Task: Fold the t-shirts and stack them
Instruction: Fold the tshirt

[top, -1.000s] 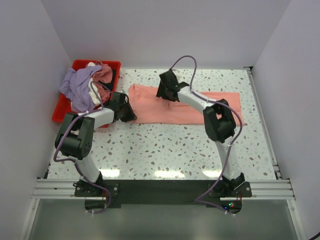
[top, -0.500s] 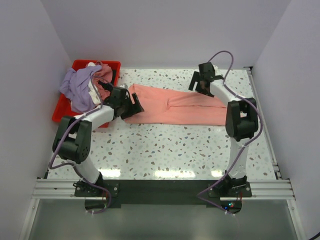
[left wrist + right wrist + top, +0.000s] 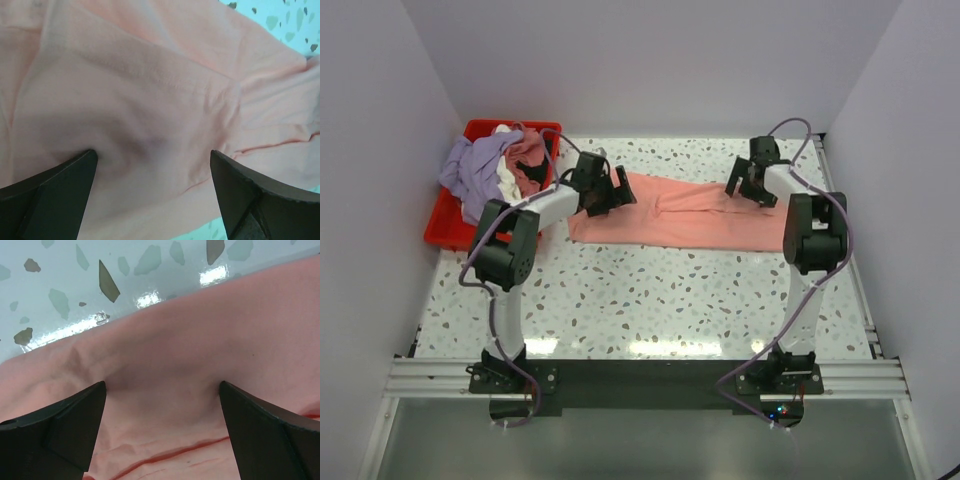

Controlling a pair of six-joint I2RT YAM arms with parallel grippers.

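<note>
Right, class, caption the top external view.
Left gripper and right gripper, both open, at opposite ends of the salmon-pink t-shirt; red bin alongside.

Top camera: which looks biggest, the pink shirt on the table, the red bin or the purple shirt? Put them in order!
1. Salmon-pink t-shirt, spread out flat.
2. Red bin.
3. Lavender t-shirt, though it's bunched up, so it only looks smallest.

- We see a lab test cell: white walls [image 3: 650, 70] box the speckled table [image 3: 650, 300] on three sides.
- Along its near edge, an aluminium rail [image 3: 430, 376] holds two arm bases [image 3: 502, 372].
</note>
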